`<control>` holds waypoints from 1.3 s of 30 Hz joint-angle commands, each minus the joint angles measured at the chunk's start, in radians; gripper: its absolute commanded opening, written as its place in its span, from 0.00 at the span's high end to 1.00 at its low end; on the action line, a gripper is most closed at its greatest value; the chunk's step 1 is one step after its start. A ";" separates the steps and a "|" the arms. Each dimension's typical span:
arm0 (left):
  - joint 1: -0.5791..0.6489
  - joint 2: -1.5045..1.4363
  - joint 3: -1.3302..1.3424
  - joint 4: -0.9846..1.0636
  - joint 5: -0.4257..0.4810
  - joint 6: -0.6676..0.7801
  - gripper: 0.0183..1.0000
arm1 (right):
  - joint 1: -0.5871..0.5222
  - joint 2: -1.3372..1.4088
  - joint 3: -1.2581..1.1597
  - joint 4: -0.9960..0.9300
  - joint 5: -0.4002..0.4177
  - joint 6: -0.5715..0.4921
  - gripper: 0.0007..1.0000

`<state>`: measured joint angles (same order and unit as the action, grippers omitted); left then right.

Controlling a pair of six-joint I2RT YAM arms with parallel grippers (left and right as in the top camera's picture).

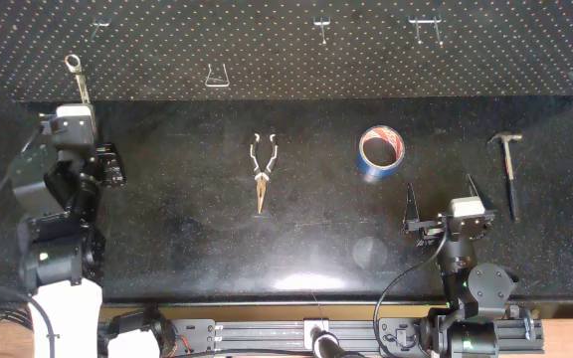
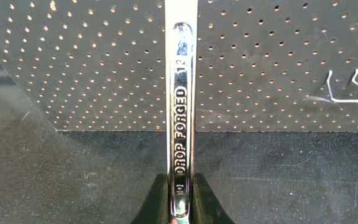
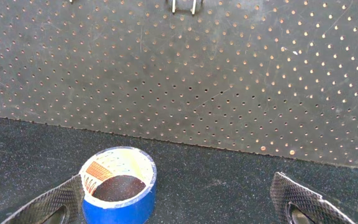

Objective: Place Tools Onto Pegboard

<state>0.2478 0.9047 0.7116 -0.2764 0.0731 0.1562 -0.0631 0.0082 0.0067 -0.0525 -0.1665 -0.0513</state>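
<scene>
My left gripper [image 2: 180, 202] is shut on a chrome wrench [image 2: 181, 93], which stands upright against the black pegboard [image 2: 73, 62]. From above, the wrench [image 1: 78, 78] sticks up from the left gripper [image 1: 73, 111] at the far left, its ring end over the board. My right gripper [image 1: 444, 207] stands open near the front right, a blue tape roll [image 3: 118, 184] just beyond its fingers [image 3: 300, 199]. On the black table lie the tape roll [image 1: 380, 150], needle-nose pliers [image 1: 263, 167] and a hammer [image 1: 508, 164].
Wire hooks hang on the pegboard: a single hook [image 2: 350, 90] right of the wrench, a triangular hook [image 1: 217, 77], a single hook [image 1: 321, 30] and a double hook [image 1: 425, 28]. A rail [image 1: 316, 333] runs along the table's front edge.
</scene>
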 commanded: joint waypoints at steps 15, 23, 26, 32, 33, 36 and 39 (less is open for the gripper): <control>-0.015 0.345 0.011 0.360 0.018 -0.018 0.99 | 0.007 -0.007 -0.003 -0.003 -0.001 -0.006 0.02; -0.032 0.439 0.011 0.417 -0.035 -0.029 0.99 | 0.007 -0.007 -0.003 -0.003 -0.001 -0.006 0.02; -0.032 0.458 0.011 0.426 -0.035 -0.028 0.10 | 0.007 -0.007 -0.003 -0.003 -0.001 -0.006 0.02; -0.267 0.035 0.053 -0.441 0.040 -0.272 0.01 | 0.007 -0.007 -0.003 -0.003 -0.001 -0.006 0.02; -0.384 0.000 0.053 -0.586 0.042 -0.468 0.01 | 0.007 -0.007 -0.003 -0.003 -0.002 -0.006 0.02; -0.686 0.289 0.171 -0.660 0.070 -0.964 0.01 | 0.007 -0.007 -0.003 -0.003 -0.001 -0.006 0.02; -0.713 0.936 0.845 -0.938 0.040 -0.773 0.01 | 0.007 -0.007 -0.003 -0.003 -0.001 -0.006 0.02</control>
<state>-0.4648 1.5665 1.2518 -1.1202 0.1314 -0.7235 -0.0631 0.0051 0.0116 -0.0490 -0.1665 -0.0517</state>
